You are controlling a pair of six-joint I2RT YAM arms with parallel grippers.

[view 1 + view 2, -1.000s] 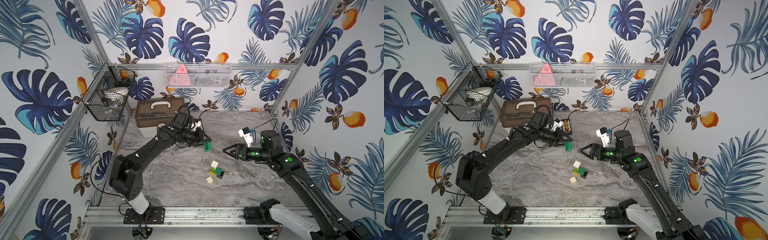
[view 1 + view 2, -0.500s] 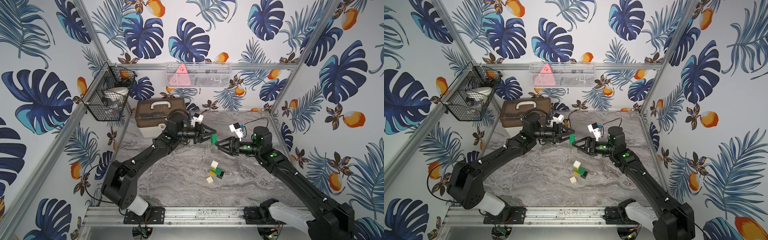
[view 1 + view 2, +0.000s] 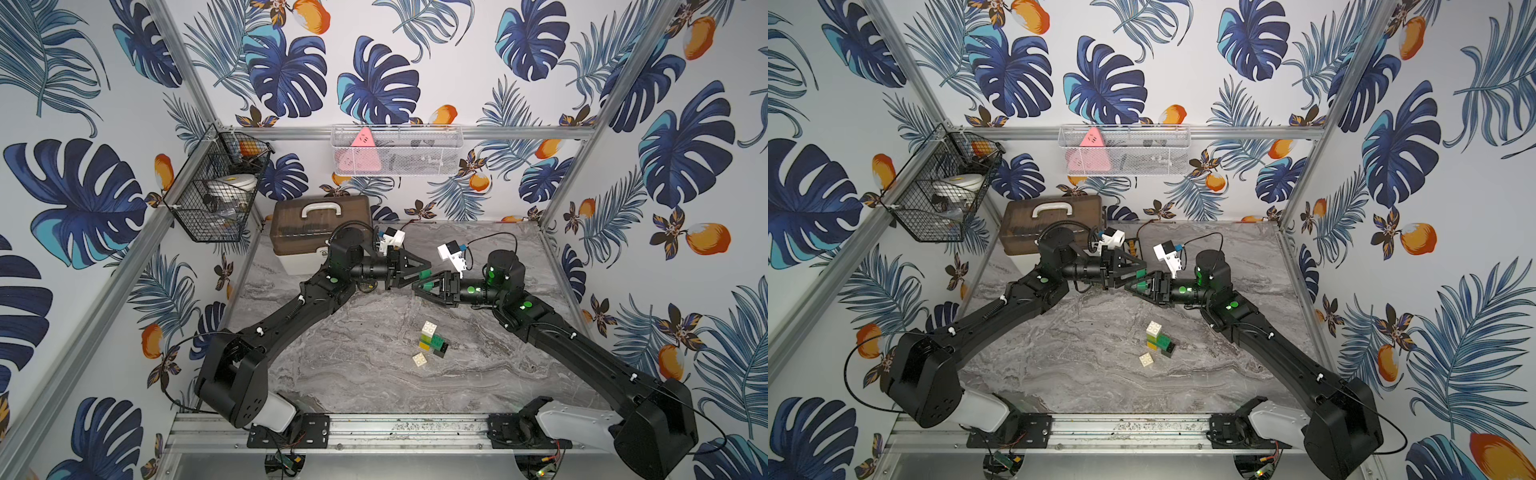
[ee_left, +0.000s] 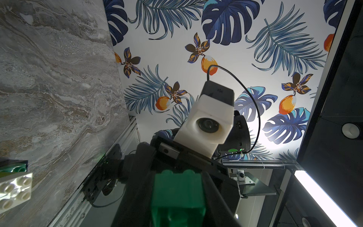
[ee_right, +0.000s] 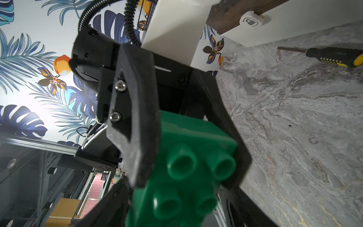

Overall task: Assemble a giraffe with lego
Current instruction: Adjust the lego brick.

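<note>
— Toward the front half of the bench (image 3: 353,374), what's lying there?

— A loose white brick (image 3: 420,359), and just behind it a small cluster of bricks (image 3: 432,338): white, lime, yellow, green and black. Neither arm is near them.

— And further back, above the middle?

— Both arms have lifted and swung together. The left gripper (image 3: 425,272) is clamped tight on one end of a dark green brick (image 5: 186,167), holding it off the bench. The right gripper (image 3: 417,286), wide a second ago, has narrowed slightly round the free end. Whether its pads touch yet, I can't tell.

— Meaning?

— A handover or regrasp in the air, I'd judge, before the brick joins the cluster. Behind them the toolbox (image 3: 320,232) sits at the back left corner.
</note>
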